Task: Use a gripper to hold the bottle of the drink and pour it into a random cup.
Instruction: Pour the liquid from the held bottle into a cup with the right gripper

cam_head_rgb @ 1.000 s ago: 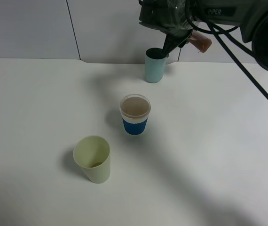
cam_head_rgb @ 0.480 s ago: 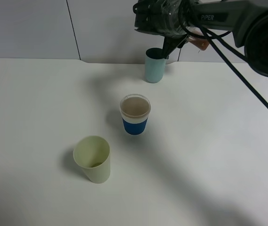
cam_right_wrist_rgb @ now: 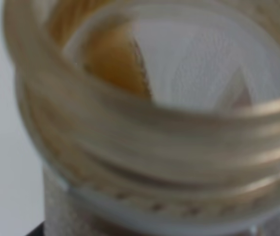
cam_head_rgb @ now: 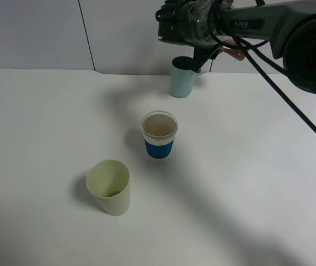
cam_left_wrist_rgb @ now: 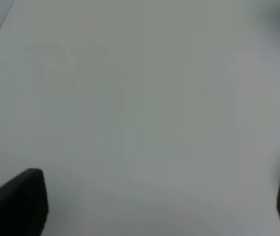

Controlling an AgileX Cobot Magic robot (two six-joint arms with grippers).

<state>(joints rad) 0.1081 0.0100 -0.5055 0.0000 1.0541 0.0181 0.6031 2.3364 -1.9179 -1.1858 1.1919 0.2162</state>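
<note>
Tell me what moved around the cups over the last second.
The black right gripper, shut on the small clear plastic bottle of brown drink, turned slightly in place in the high view above the tall teal cup; less of the bottle shows now. The blue-sleeved white cup, the pale green cup and the teal cup stayed put.

Open table (cam_head_rgb: 258,166) separates teal cup (cam_head_rgb: 182,83), blue-sleeved cup (cam_head_rgb: 159,136) and pale green cup (cam_head_rgb: 109,187)

White table (cam_head_rgb: 258,183) with teal cup (cam_head_rgb: 182,82) at back, blue-sleeved white cup (cam_head_rgb: 159,138) midway, pale green cup (cam_head_rgb: 111,191) nearest
</note>
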